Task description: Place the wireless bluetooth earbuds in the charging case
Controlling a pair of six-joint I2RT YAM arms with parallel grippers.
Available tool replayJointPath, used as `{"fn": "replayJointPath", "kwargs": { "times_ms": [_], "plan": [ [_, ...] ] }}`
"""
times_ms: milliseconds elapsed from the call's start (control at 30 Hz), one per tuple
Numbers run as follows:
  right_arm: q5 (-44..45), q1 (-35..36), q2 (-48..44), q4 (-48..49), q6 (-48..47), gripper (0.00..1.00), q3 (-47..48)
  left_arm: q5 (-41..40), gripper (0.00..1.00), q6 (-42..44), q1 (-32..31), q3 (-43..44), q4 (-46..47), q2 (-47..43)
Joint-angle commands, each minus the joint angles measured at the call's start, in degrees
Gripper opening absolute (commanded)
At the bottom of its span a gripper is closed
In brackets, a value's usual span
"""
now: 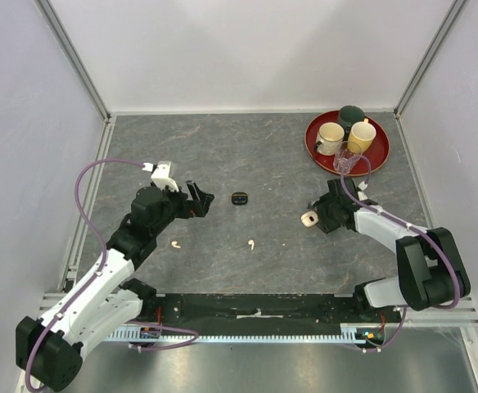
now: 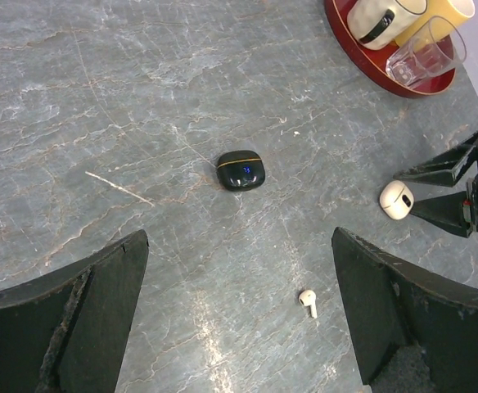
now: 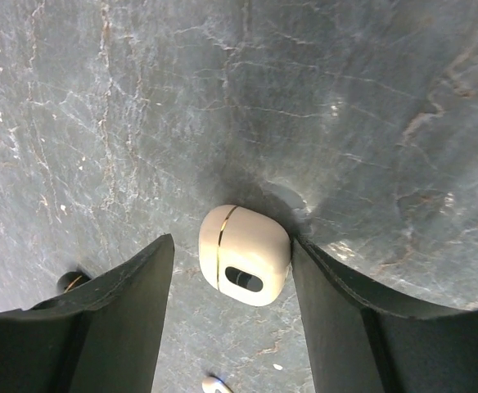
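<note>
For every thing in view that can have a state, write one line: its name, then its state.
White case: shut.
Black case: shut, blue light on.
White earbuds: loose, outside any case.
Left claw: open, empty.
Right claw: open, straddling the white case.
Glass: upright.

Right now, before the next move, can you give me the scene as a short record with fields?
white case: closed, lying on the table between the right gripper's jaws
right gripper: open, one side against the white case, a gap on the other
black case: closed, alone mid-table
white earbuds: two, loose; the second nearer the middle
black earbuds: not visible
left gripper: open, empty
red tray: far right corner, holding cups and a glass
</note>
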Motion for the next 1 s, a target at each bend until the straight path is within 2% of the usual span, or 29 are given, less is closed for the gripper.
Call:
{"fn": "replayJointPath", "kwargs": {
  "times_ms": [0, 333, 600, 733, 900, 967],
  "plan": [
    [-0.67, 0.75, 5.43, -4.33, -0.56, 0.67, -1.45, 1.7, 1.0, 1.86, 0.16, -0.26, 2.23, -0.12],
    [1.79, 1.28, 10.71, -10.92, -2.75, 0.67, 1.8, 2.32, 1.0, 1.51, 0.16, -0.17, 2.41, 0.67],
    [8.9, 2.24, 14.48, -21.89, -5.74, 0.68, 9.97, 2.06, 1.0, 2.21, 0.16, 0.18, 2.93, 1.81],
    [9.18, 2.94, 17.56, -23.93, -6.27, 0.67, 12.43, 1.97, 1.0, 2.91, 0.16, 0.97, 2.23, 2.87],
    [8.56, 3.65, 18.63, -23.76, -4.87, 0.63, 12.35, 1.88, 1.0, 3.26, 0.16, 1.41, 1.61, 2.69],
    [8.91, 3.91, 17.66, -23.15, -4.25, 0.57, 11.82, 2.14, 1.0, 3.26, 0.16, 1.15, 1.61, 1.91]
  ]
}}
